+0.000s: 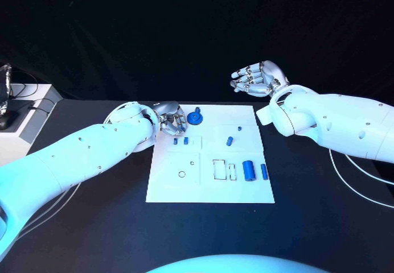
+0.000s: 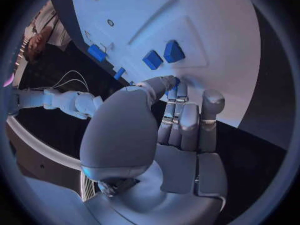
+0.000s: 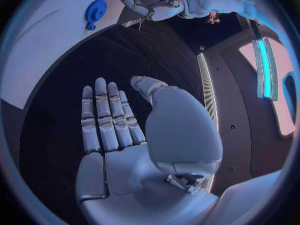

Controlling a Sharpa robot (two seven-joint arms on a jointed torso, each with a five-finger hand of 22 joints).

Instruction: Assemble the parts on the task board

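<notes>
Blue parts lying on the white board (image 1: 246,193), left hand (image 1: 171,122) reaching in.
Fingers curling at the board's far-left corner beside a blue gear (image 1: 195,118), holding a small blue part; right hand (image 1: 258,78) hovering open behind the desk; release comes next.

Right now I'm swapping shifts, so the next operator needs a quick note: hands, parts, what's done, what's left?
Left hand: at the board's far-left corner, fingers curled by the small parts; it holds one.
Right hand: raised beyond the board's far-right corner, open, holding nothing.
Board: centre of the table.
Round blue part: far edge, beside the left hand.
Small blue parts: mid-board; two more to their right.
Two blue cylinders: lying at the right side.
Done: nothing plainly assembled.
Left: seat the parts; the ring outline and rectangular slot look unfilled.
</notes>
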